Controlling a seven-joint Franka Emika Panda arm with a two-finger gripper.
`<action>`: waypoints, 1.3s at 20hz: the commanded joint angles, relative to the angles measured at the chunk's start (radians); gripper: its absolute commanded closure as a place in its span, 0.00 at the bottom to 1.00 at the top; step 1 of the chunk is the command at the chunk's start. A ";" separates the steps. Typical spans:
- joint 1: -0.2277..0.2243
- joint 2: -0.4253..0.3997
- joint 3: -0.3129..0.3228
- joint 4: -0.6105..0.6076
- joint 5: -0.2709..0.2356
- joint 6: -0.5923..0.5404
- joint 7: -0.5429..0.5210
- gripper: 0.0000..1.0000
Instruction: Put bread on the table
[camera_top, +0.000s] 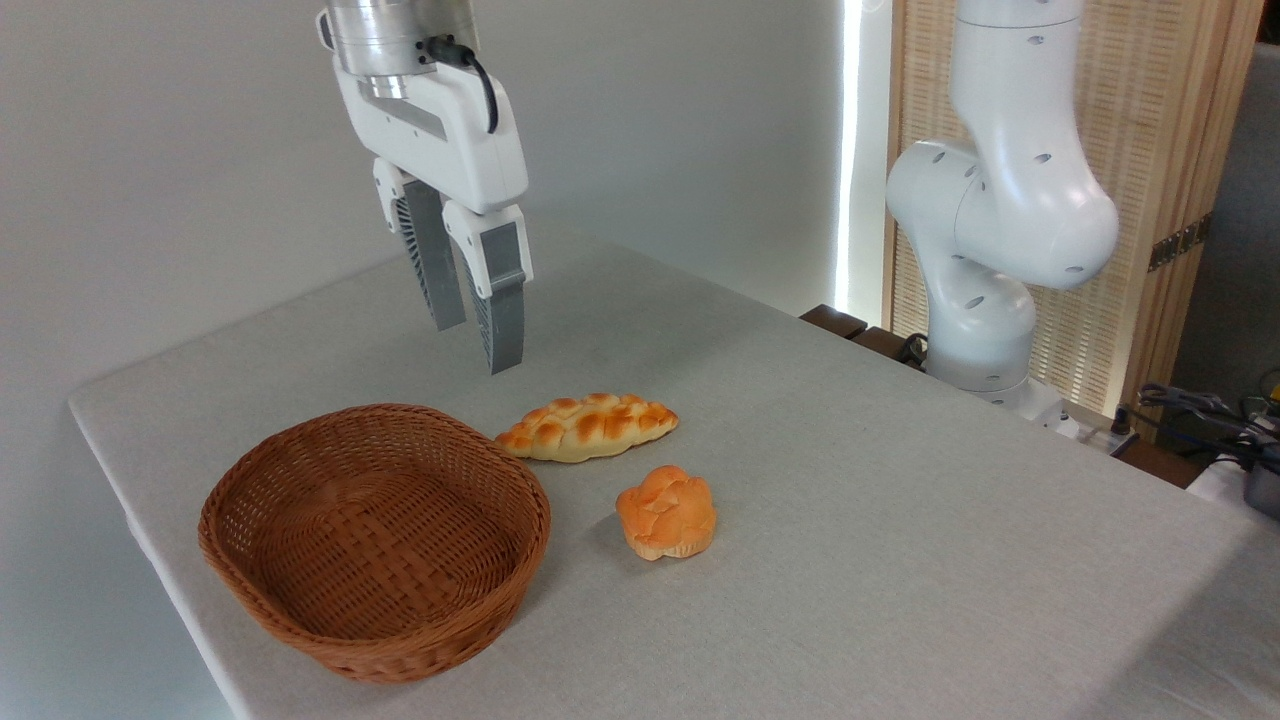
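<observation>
Golden-brown braided loaf (588, 427) lies on the grey-beige cloth bench (900, 520), beside the empty wicker basket (375, 540). Tool (478, 340) hangs above, fingers fully spread, holding nothing. Advise lifting straight up, clear.

one bread (588, 427), one bun (667, 511) (flower-shaped), one basket (300, 620)

No readable text, labels, brands or numbers anywhere — none on any surface

Braided golden bread (588, 426) lies flat on the grey-beige table (900, 520); pointed ends.
</observation>
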 joint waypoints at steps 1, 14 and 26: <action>0.019 0.026 -0.010 0.065 -0.011 -0.060 -0.014 0.00; 0.041 -0.040 -0.010 -0.051 -0.054 -0.022 -0.001 0.00; 0.041 -0.041 -0.008 -0.058 -0.045 0.021 -0.009 0.00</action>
